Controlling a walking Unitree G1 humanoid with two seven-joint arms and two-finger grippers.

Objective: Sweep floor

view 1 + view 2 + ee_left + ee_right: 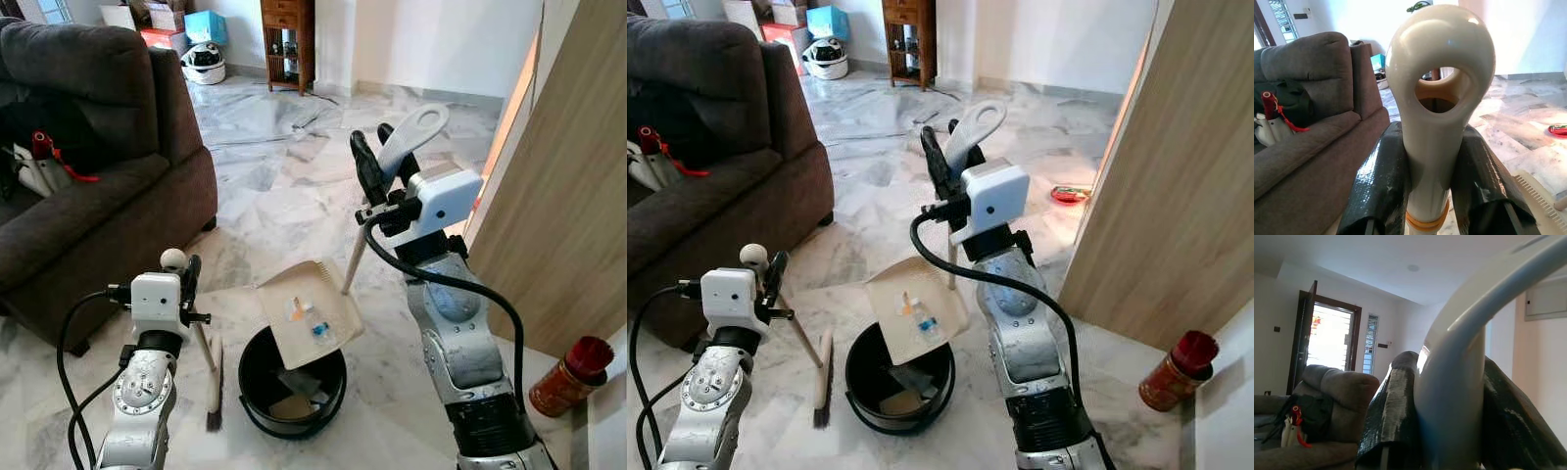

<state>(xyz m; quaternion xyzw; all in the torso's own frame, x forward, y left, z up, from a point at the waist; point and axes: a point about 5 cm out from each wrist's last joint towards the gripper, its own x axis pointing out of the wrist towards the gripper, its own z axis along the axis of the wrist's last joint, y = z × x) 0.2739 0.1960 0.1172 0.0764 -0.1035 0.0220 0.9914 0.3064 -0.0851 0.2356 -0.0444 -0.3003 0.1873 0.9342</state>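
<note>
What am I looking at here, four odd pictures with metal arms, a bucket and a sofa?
It is a walking household robot sweeping. The two wide pictures come from cameras in its head, looking down; the other two sit on its wrists, looking along its black fingers. Its right gripper clamps the dustpan handle, tipping the cream dustpan, scraps on it, over a black bucket on the marble floor. Its left gripper clamps the brush handle; the brush head rests on the floor. A brown sofa stands to its left, a red-capped canister to its right.

Dustpan (312, 311) tilted over black bucket (257, 377), broom (213, 377) beside
</note>
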